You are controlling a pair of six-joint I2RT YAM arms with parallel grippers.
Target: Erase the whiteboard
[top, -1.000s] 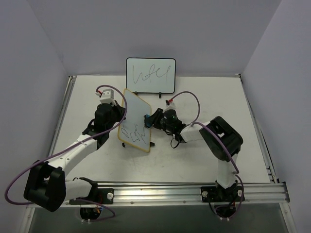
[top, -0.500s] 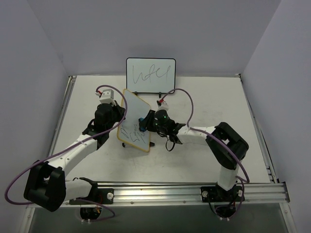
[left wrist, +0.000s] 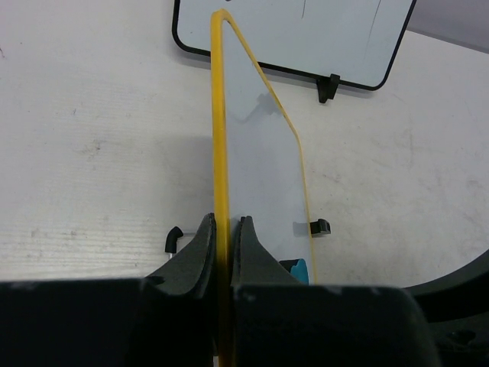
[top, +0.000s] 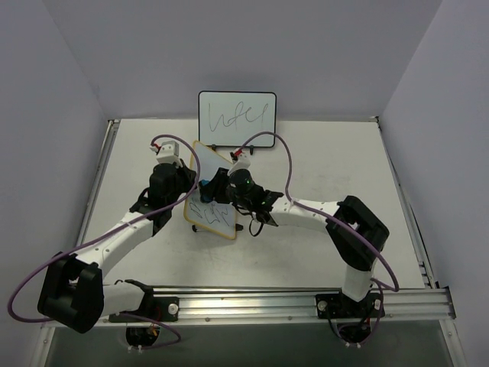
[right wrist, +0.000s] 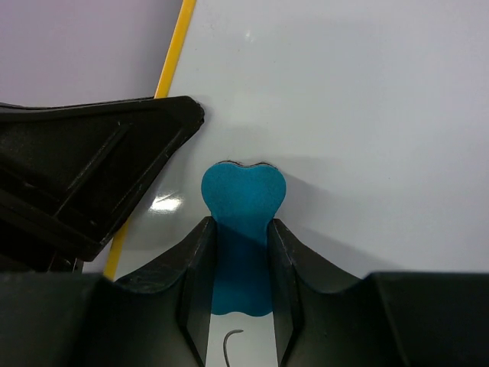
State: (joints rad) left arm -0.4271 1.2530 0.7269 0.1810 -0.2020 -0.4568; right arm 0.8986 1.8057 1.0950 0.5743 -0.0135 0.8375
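Whiteboard: stands on edge mid-tabletop, in front of the black-framed board; dark scribbles on its lower part.
Left jaws: I have them pinched narrow on the whiteboard's yellow frame, gripping its edge.
Right jaws: I have them clamped on a blue eraser, its tip pressed to the white face near my left jaws.

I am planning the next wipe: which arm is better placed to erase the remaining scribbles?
Right. The right gripper holds the blue eraser at the whiteboard, near the scribbles; the left gripper is busy clamping its yellow frame.
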